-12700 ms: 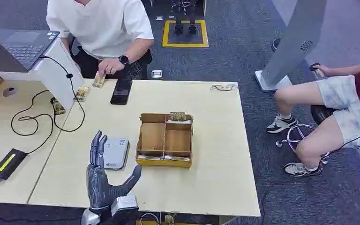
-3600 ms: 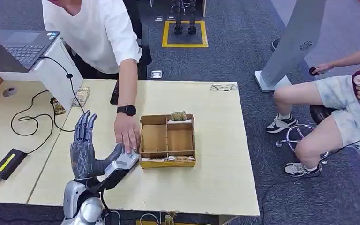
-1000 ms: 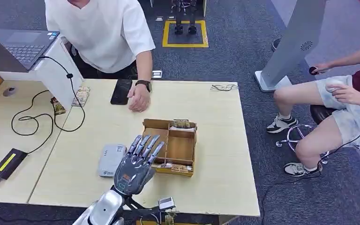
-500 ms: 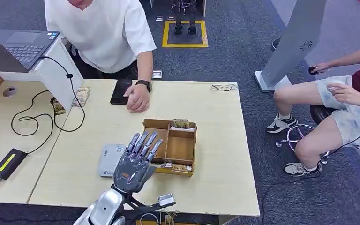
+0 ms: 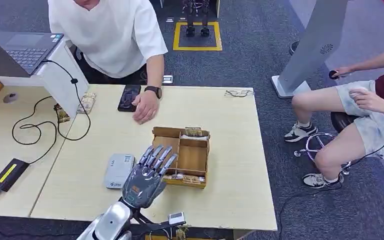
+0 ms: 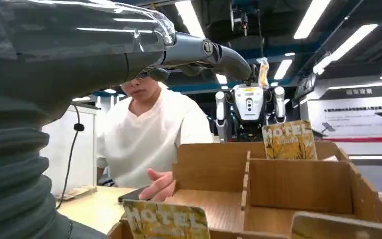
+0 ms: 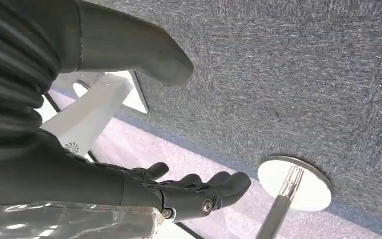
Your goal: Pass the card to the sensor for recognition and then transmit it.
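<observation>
**Left hand spread above the card box**

The left hand [image 5: 146, 176] hangs over the worktop [image 5: 230, 165], fingers apart and pointing at the wooden box [image 5: 181, 156], holding nothing. Its fingertips sit over the box's near left corner. In the left wrist view a HOTEL card [image 6: 165, 220] stands in the box's near slot, close under the hand, and a second card [image 6: 287, 140] stands upright at the far wall. The grey sensor [image 5: 119, 170] lies flat on the worktop just left of the hand, beside the box. Across the worktop a person in a white shirt [image 5: 107, 30] rests a hand [image 5: 144, 107] next to a black phone [image 5: 129, 97]. The right hand [image 7: 189, 191] hangs down over grey carpet, fingers loosely extended and apart, nothing in it. Off to the right a seated person [image 5: 367, 112] waits near a white stand [image 5: 310, 50]
</observation>
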Robot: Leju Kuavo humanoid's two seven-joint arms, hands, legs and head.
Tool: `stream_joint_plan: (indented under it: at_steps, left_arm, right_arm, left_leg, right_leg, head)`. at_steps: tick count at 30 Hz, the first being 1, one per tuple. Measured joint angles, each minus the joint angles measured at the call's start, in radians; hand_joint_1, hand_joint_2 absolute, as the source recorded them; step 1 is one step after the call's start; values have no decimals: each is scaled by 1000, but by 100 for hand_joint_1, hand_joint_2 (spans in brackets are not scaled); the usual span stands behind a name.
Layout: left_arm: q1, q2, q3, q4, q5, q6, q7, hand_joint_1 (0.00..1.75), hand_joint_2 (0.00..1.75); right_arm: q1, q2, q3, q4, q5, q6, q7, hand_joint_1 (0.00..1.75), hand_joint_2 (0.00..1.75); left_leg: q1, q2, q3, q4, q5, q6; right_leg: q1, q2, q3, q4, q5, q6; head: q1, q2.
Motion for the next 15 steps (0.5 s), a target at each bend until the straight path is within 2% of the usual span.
stream_joint_plan:
  at_steps: [15]
  left_arm:
    - [0, 23, -2, 10, 8, -30, -16, 0, 175]
  right_arm:
    - [-5, -2, 3, 6, 0, -7, -4, 0, 175]
  left_leg:
    - [0, 0, 0, 0, 0, 0]
  right_leg:
    - [0, 0, 0, 0, 0, 0]
  head:
    - [0, 0]
